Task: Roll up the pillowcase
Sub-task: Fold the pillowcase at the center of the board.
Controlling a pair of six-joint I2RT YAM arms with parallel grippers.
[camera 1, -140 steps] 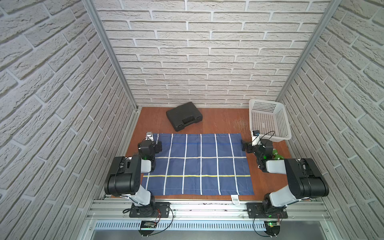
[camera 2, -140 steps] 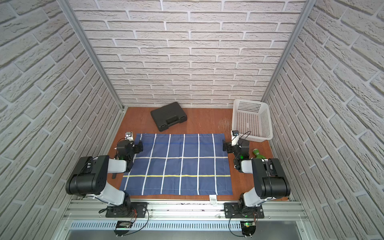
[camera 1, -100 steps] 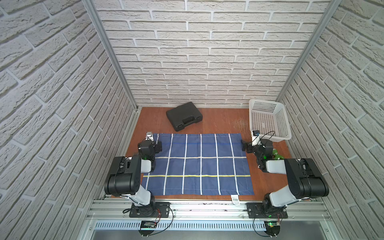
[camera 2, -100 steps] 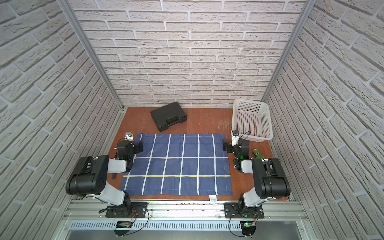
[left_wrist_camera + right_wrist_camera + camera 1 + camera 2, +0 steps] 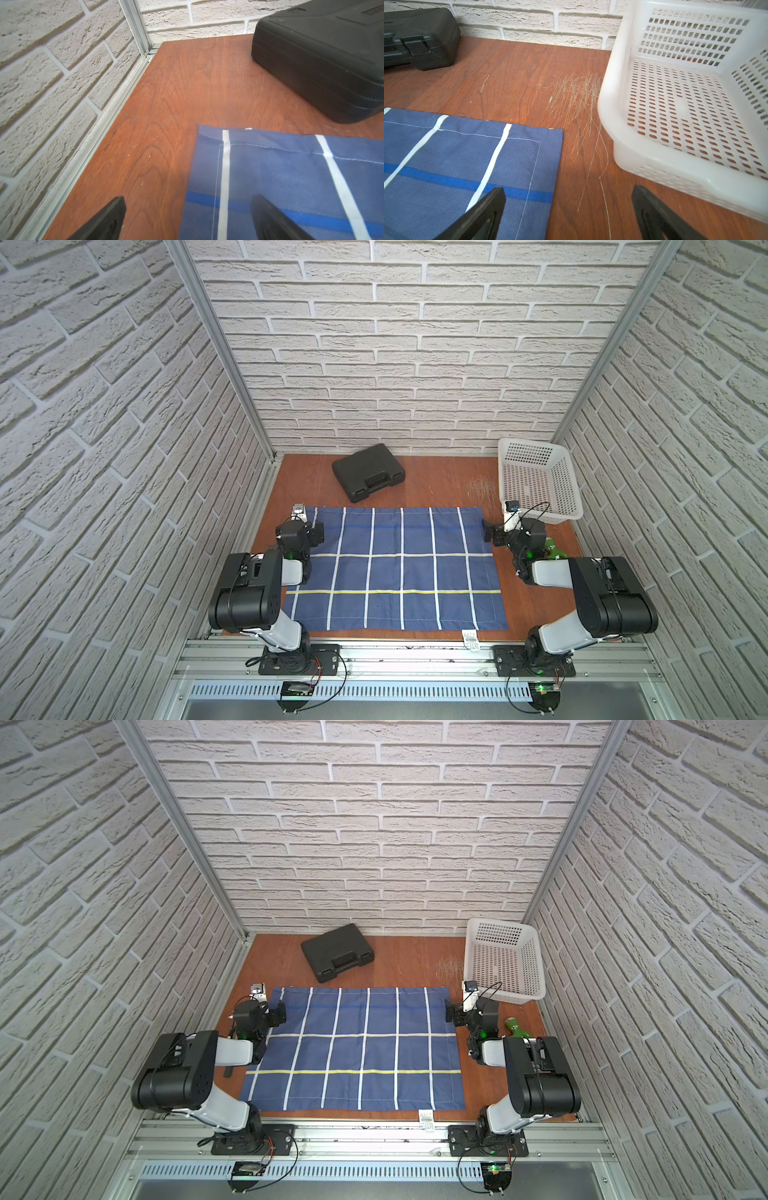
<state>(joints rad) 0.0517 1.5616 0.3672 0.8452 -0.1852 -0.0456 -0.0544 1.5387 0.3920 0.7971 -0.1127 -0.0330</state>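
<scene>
Lying flat and fully spread on the reddish-brown wooden table point(image 5: 436, 489), the blue fabric pillowcase with thin white grid lines point(image 5: 399, 568) is found between the two arms, with no edge rolled yet. Its small white label point(image 5: 470, 635) is seen hanging off the near edge, and the single yellow stripe point(image 5: 395, 592) is crossed a little farther in. The long axis is judged to run from side to side, so the far edge is presented squarely to both arms. The left gripper point(image 5: 313, 531) is held wide apart and empty, one finger over bare wood and the other over cloth in its wrist view point(image 5: 189, 202), so the left side edge is straddled just short of the far left corner. The right gripper point(image 5: 490, 533) is likewise spread wide and empty point(image 5: 569, 192), astride the right side edge near the far right corner. Neither arm is clearly nearer; each corner is faced by its own side's arm. A small green object point(image 5: 515, 1029) is partly hidden beside the right arm. Beyond the cloth, a black plastic carrying case point(image 5: 368, 477) and a white perforated plastic basket point(image 5: 561, 515) are set apart from it, leaving bare, scratched wood between. The cell is closed in by pale brick-patterned walls point(image 5: 395, 364).
</scene>
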